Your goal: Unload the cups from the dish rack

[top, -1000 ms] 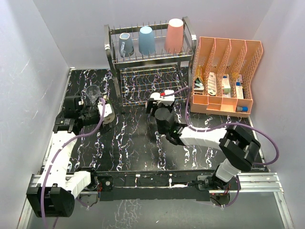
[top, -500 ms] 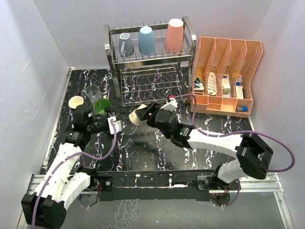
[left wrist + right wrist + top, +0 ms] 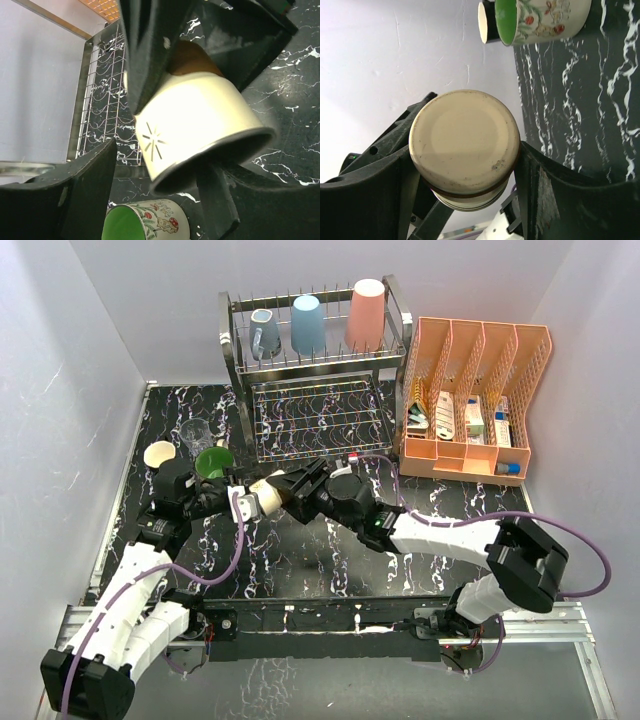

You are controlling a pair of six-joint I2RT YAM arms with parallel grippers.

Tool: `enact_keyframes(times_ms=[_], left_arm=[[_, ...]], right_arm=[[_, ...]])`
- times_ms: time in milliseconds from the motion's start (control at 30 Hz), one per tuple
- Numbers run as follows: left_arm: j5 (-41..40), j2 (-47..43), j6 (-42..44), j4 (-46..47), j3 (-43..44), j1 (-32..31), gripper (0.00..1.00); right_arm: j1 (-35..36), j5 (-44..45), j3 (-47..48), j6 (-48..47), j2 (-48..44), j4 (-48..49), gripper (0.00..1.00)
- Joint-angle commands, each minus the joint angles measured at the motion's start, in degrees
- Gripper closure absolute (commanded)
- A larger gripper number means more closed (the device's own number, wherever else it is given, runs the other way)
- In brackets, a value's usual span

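- Right gripper (image 3: 292, 487): clamped on the cream cup (image 3: 464, 137), one finger on each side of the wall near the base.
- Cream cup: out of the rack, lifted off the black marbled table (image 3: 300, 560), lying sideways with the base toward the right arm and the mouth toward the left arm; brown band around the wall, small star mark near the rim.
- Left gripper (image 3: 243, 506): jaws apart, straddling the mouth end of the cup; in the left wrist view a gap shows between one of the fingers (image 3: 85, 195) and the cup wall; contact on the other side cannot be told.
- Green-lined mug (image 3: 150, 222): white outside with a flower print, upright on the table just beside the left gripper.
- Dark cup with a cream interior (image 3: 159, 453): on the table to the left of the green-lined mug.
- Clear glass (image 3: 196, 433): upright on the table behind those two, near the rack's left leg.
- Dish rack (image 3: 237, 370): at the far edge of the table; on the upper tier, mouth down, left to right: grey-blue mug (image 3: 264, 334), light-blue tumbler (image 3: 308, 324), salmon-pink tumbler (image 3: 366, 315).
- Orange organizer (image 3: 480, 360): just beside the rack on its right.
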Motion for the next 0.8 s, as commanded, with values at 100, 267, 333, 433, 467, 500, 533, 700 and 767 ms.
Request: enact_keyframes(times_ms=[100, 267, 333, 433, 467, 500, 533, 700, 767], left_arm=[[1.07, -1.67, -2.22, 2.58, -0.31, -0.74, 0.54], [1.18, -2.5, -2.89, 2.5, -0.84, -1.14, 0.79], [0.97, -2.84, -3.35, 2.89, -1.16, -1.19, 0.9], [0.64, -2.84, -3.75, 2.73, -1.24, -1.29, 1.0], [0.32, -2.68, -4.04, 2.74, -1.22, -1.32, 1.0], [-0.11, -2.36, -4.69, 2.71, -0.98, -1.28, 1.0], [-0.6, -1.84, -5.34, 2.39, -0.62, -1.3, 1.0], [-5.2, 4.47, -7.15, -4.35, 3.95, -1.58, 1.0], [-8.3, 7.38, -8.2, -6.46, 5.92, -2.21, 1.0]], right_arm=[[0.3, -4.54, -3.05, 12.73, 0.75, 10.64, 0.83], [0.33, -4.64, -3.97, 14.87, 0.96, 11.61, 0.75], [0.4, -5.58, -3.96, 14.9, 1.67, 12.62, 0.68], [0.4, -6.09, -3.97, 14.66, 2.18, 12.7, 0.45], [0.39, -5.93, -4.38, 14.54, 2.0, 12.46, 0.38], [0.33, -5.28, -4.95, 14.59, 1.62, 12.14, 0.31], [0.33, -4.38, -5.84, 14.83, 1.04, 11.74, 0.24], [-1.58, -1.03, -12.47, 13.11, -4.45, 8.41, 0.02], [-2.59, 0.35, -15.16, 12.45, -7.41, 4.77, 0.02]])
